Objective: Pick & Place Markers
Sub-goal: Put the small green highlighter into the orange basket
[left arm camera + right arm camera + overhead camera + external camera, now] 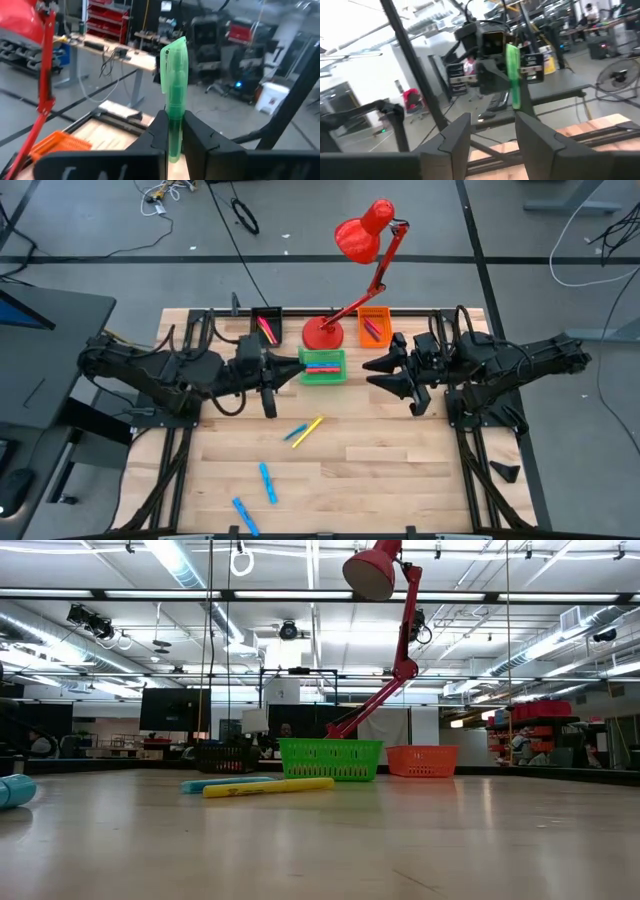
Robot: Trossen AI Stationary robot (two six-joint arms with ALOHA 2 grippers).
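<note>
From above, my left gripper (pixel 291 369) sits just beside the green bin (pixel 322 367), my right gripper (pixel 378 372) beyond it, with loose markers (pixel 306 430) on the table nearer the front. My left wrist view shows jaws clenched on a green marker (pixel 174 100), upright. My right wrist view shows released jaws facing that marker; closing off-line could knock it loose.

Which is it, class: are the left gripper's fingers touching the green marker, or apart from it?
Touching. In the left wrist view, the left gripper has both fingers pressed against the upright green marker, with no gap on either side.
</note>
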